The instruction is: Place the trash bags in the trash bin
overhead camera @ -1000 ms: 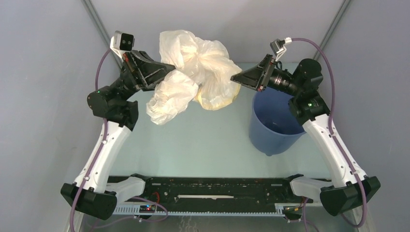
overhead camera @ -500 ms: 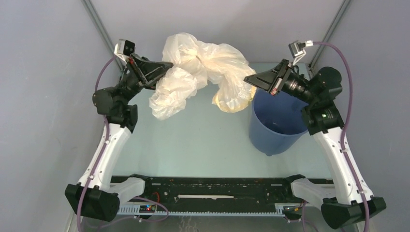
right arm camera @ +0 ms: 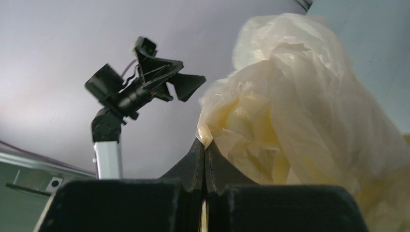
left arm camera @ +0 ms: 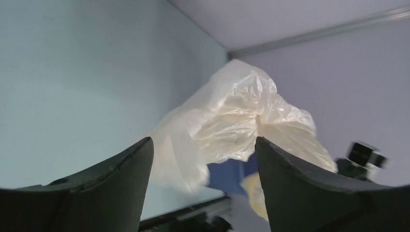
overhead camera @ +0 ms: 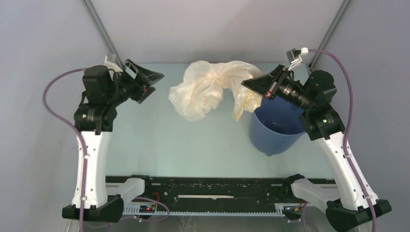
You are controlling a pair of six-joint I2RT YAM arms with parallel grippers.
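Observation:
The trash bag [overhead camera: 208, 87], thin, crinkly and cream-tinted, hangs in the air from my right gripper [overhead camera: 245, 83], which is shut on a pinch of its edge just left of the trash bin's far rim. The wrist view shows the plastic nipped between the right gripper's [right arm camera: 203, 142] closed tips, with the bag [right arm camera: 300, 111] bulging to the right. The trash bin [overhead camera: 275, 130] is a blue bucket standing upright under the right arm. My left gripper [overhead camera: 155, 84] stands open, apart from the bag and to its left. Between its fingers [left arm camera: 203, 142] the bag [left arm camera: 241, 116] shows at a distance.
The pale table [overhead camera: 193, 140] runs to grey walls on three sides. A black rail [overhead camera: 208, 186] with both arm bases lies along the near edge. The left arm [right arm camera: 145, 82] shows far off in the right wrist view.
My left gripper opened, let go of the bag and drew back to the left. The bag swung right and sagged, held only by the right gripper, which had shut on it.

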